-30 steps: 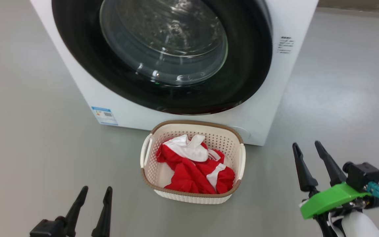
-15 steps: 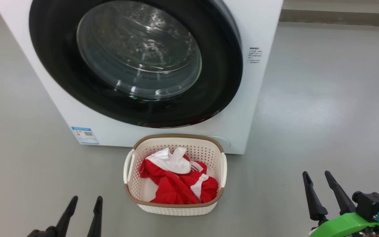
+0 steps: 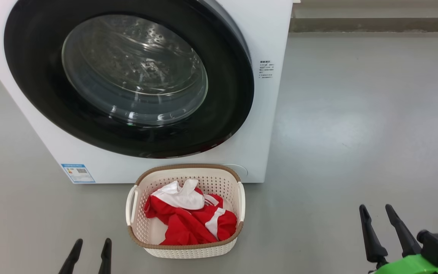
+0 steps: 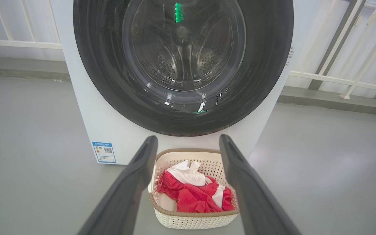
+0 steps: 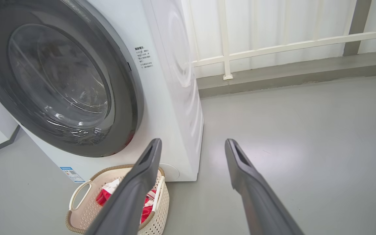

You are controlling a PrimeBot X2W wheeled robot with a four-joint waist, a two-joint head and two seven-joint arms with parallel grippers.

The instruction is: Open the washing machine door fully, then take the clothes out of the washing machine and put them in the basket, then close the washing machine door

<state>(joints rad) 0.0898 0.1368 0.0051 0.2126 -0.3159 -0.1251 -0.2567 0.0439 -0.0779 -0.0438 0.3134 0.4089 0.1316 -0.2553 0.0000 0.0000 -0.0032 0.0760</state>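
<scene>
basket [image 3: 185, 249] before washing machine [image 3: 268, 125] | clothes [image 3: 188, 222] in basket | door [image 3: 226, 114] on machine front

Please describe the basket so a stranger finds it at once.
Find the big white washing machine with the round black door. On the floor before it stands a small cream perforated basket, brown-rimmed, holding red-and-white clothes.

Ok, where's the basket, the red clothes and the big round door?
basket [image 3: 188, 252]: head view, on its front wall.
clothes [image 3: 181, 228]: head view, on the red fabric.
washing machine door [image 3: 228, 99]: head view, on its black rim's right side.
</scene>
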